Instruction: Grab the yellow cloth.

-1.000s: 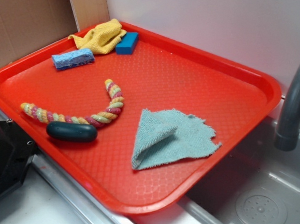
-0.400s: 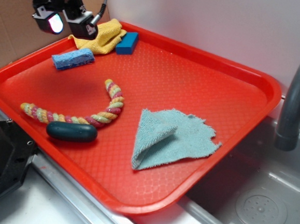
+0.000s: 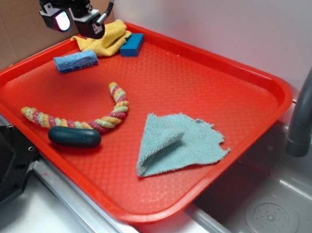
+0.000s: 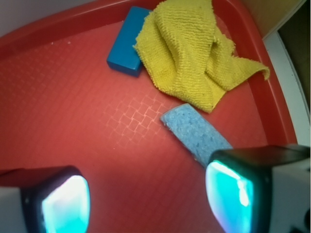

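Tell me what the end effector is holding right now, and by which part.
Nothing. The end effector is open and empty, hanging above the red tray short of the yellow cloth.

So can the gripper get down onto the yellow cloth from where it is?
Probably yes. The gripper is open, and nothing covers the yellow cloth; the two blue sponges only flank it.
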Robot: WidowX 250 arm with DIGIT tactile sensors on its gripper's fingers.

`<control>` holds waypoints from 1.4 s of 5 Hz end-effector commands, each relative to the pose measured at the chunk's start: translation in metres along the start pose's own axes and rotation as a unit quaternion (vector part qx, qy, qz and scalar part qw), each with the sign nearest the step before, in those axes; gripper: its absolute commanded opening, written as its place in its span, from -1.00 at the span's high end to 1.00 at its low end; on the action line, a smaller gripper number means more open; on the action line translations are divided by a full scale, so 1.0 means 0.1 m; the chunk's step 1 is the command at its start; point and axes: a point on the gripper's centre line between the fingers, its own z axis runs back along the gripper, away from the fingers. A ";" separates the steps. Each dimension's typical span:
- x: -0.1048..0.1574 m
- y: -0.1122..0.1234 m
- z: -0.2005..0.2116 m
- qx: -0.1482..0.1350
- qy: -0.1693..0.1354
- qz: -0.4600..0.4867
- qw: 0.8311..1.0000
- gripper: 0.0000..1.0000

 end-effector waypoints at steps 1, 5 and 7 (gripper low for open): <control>0.49 0.30 -0.22 0.020 -0.040 -0.005 0.999 -1.00; 0.73 0.36 -0.83 0.027 -0.017 -0.057 0.998 1.00; 0.51 0.14 -0.11 0.040 -0.069 -0.056 0.995 1.00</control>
